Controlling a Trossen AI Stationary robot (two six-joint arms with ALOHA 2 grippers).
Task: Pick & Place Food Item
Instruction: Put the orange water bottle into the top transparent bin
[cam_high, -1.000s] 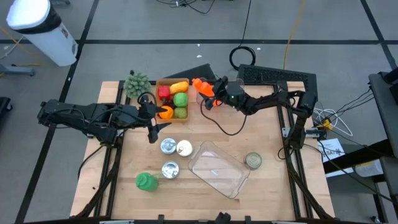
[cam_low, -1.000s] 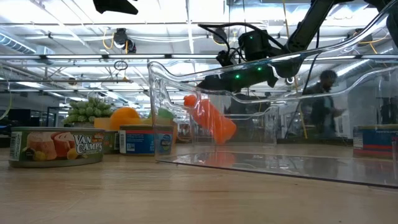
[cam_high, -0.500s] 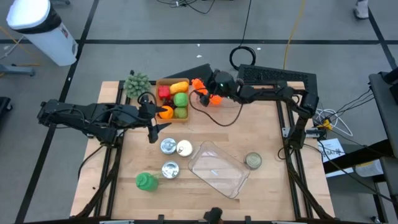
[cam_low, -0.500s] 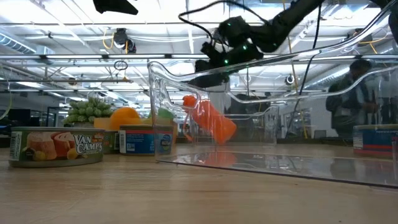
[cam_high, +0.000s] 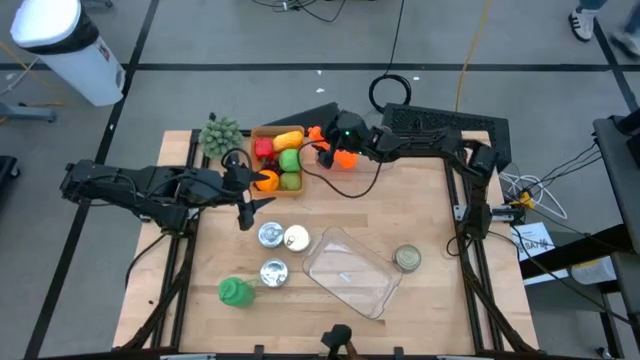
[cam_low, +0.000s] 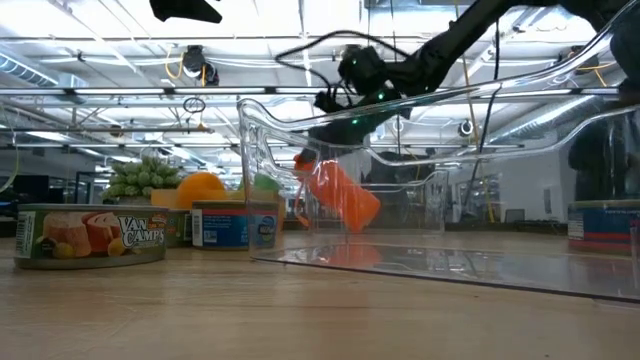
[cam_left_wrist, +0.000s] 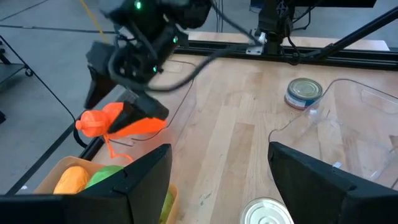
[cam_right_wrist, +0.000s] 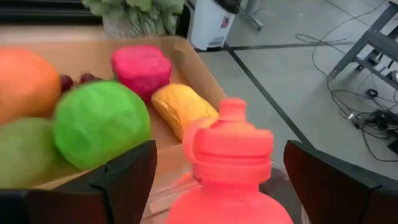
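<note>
An orange plastic bottle (cam_high: 343, 157) lies in a clear plastic container just right of a cardboard box (cam_high: 262, 131) holding toy fruit: yellow, red, green and orange pieces. My right gripper (cam_high: 330, 148) is open at the bottle. In the right wrist view its fingers (cam_right_wrist: 127, 180) stand on either side of the bottle's body, behind the cap (cam_right_wrist: 231, 138). The left wrist view shows this gripper over the bottle (cam_left_wrist: 134, 124). My left gripper (cam_high: 250, 198) waits open near the box's near side.
A green plant sits left of the box. Nearer lie two cans (cam_high: 270, 235), a white piece (cam_high: 297, 238), a green item (cam_high: 235, 292), another clear plastic container (cam_high: 350, 270) and another can (cam_high: 407, 260). A cable loops by the bottle.
My right gripper has moved toward the table's left and far edge, closing in over the orange bottle. The bottle has stayed where it was. The left arm has kept still.
</note>
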